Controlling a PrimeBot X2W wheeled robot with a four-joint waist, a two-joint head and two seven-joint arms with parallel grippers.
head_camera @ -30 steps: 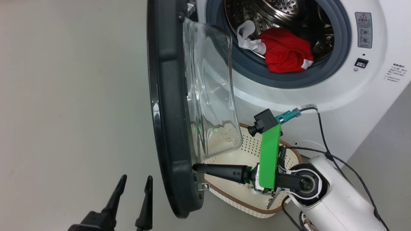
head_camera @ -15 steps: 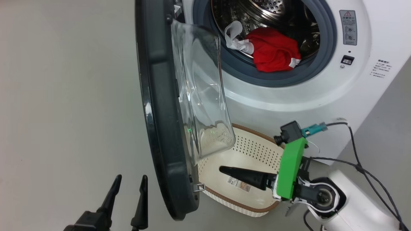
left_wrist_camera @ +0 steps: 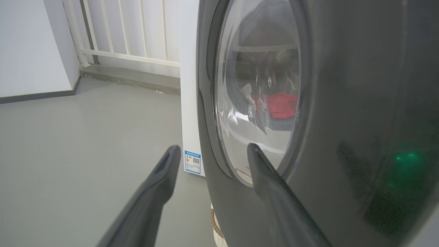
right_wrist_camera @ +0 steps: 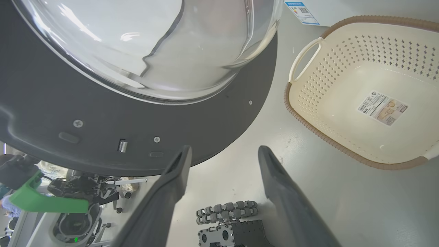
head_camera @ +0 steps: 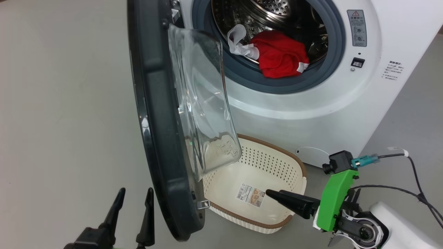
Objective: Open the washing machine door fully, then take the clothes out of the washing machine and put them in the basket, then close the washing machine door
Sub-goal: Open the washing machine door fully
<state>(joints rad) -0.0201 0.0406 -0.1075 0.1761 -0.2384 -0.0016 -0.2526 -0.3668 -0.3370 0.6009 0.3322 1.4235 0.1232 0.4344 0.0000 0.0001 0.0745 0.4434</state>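
Note:
The washing machine door stands swung out, edge-on, its glass bowl facing the white washing machine. The clothes, a red bundle with a white cloth, lie at the drum's front lip. Below the door, the basket sits on the floor with nothing but its label inside. My right gripper points left over the basket's near right rim; it is open and clear of the door. Beside the door's outer face, my left gripper is open and holds nothing.
Grey floor spreads to the left of the door. A white railing and a wall stand behind the machine. My wheeled base is below the door's lower edge. Loose black cables trail from the right wrist.
The right gripper has opened and drawn back to the right, off the door's lower edge, to the basket's near side. The camera has shifted, sliding the whole scene left. The left gripper has kept its place.

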